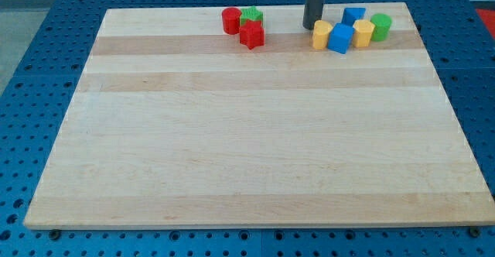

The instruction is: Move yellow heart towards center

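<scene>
Two yellow blocks lie near the view's top right. The left yellow block [322, 35] looks like the heart. The right yellow block [363, 32] has a blunter shape that I cannot make out. My tip [311, 28] stands just left of and slightly above the left yellow block, very close to it or touching it. A blue block [339, 38] sits between the two yellow blocks and touches both.
Another blue block [353, 15] and a green cylinder [380, 26] lie in the same cluster. To the left are a red cylinder [230, 20], a green star [251, 15] and a red star-like block [251, 35]. The wooden board [247, 149] lies on a blue pegboard.
</scene>
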You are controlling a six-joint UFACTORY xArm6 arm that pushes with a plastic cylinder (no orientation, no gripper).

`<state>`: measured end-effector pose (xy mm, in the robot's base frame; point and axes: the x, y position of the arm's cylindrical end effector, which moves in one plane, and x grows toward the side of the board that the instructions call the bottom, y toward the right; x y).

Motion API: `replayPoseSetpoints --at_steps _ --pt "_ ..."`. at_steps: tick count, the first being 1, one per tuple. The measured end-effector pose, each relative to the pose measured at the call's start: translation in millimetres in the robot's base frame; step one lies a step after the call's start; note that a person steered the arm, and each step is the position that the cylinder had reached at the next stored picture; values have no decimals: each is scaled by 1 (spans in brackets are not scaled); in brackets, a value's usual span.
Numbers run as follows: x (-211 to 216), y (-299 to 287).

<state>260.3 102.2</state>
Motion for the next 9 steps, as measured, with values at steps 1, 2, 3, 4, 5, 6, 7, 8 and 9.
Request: replayPoseSetpoints --at_steps 1,2,3,4,5,6,7,8,9 --pt "21 0" --pt "48 -3" --pt "71 -3" --pt "71 -4" --pt "70 -4" --pt "67 5" --pt "54 18" --pt "58 36" --pt "80 38"
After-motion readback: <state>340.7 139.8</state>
